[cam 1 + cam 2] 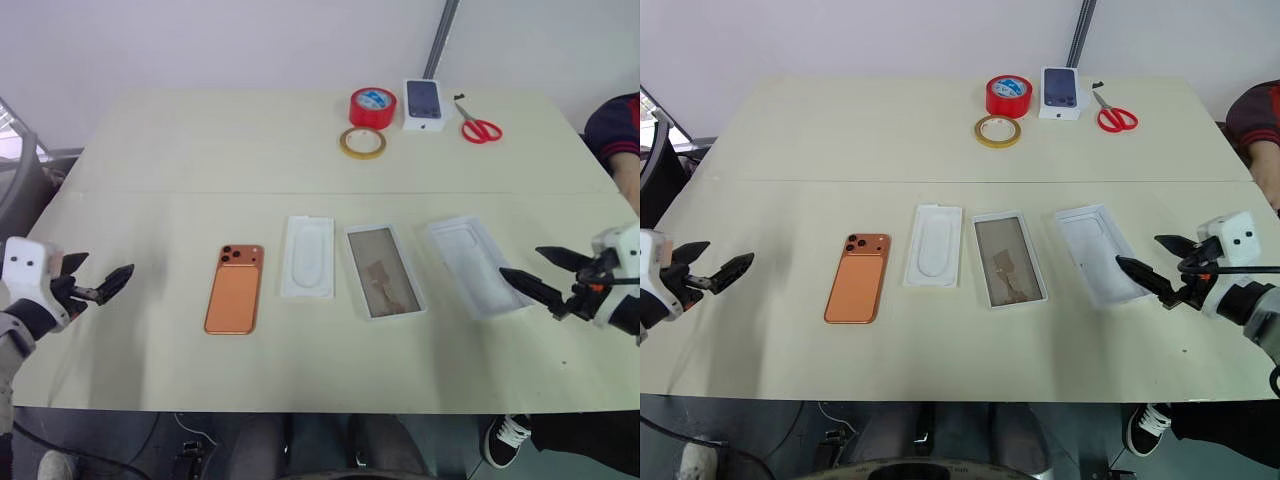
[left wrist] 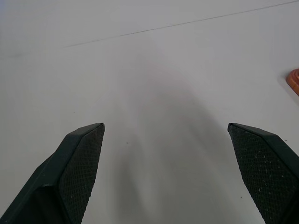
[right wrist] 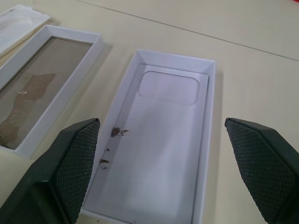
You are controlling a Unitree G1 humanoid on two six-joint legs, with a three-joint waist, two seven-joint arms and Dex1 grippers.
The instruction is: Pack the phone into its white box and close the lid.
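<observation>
The orange phone (image 1: 235, 288) lies face down on the table, left of centre, camera block at its far end. To its right lie a flat white insert (image 1: 308, 257), then the white box (image 1: 383, 270) with its brownish floor, then the lid (image 1: 476, 265) turned inside up. My left gripper (image 1: 100, 275) hovers open over bare table well left of the phone, whose edge (image 2: 294, 79) shows in the left wrist view. My right gripper (image 1: 522, 262) hangs open at the lid's right edge. In the right wrist view the lid (image 3: 163, 140) lies between its fingers, the box (image 3: 42, 98) beside it.
At the table's far side stand a red tape roll (image 1: 372, 107), a yellowish tape ring (image 1: 362, 142), a smaller white box printed with a dark phone (image 1: 424, 104) and red scissors (image 1: 478, 127). A person's sleeve (image 1: 612, 130) shows at the right edge.
</observation>
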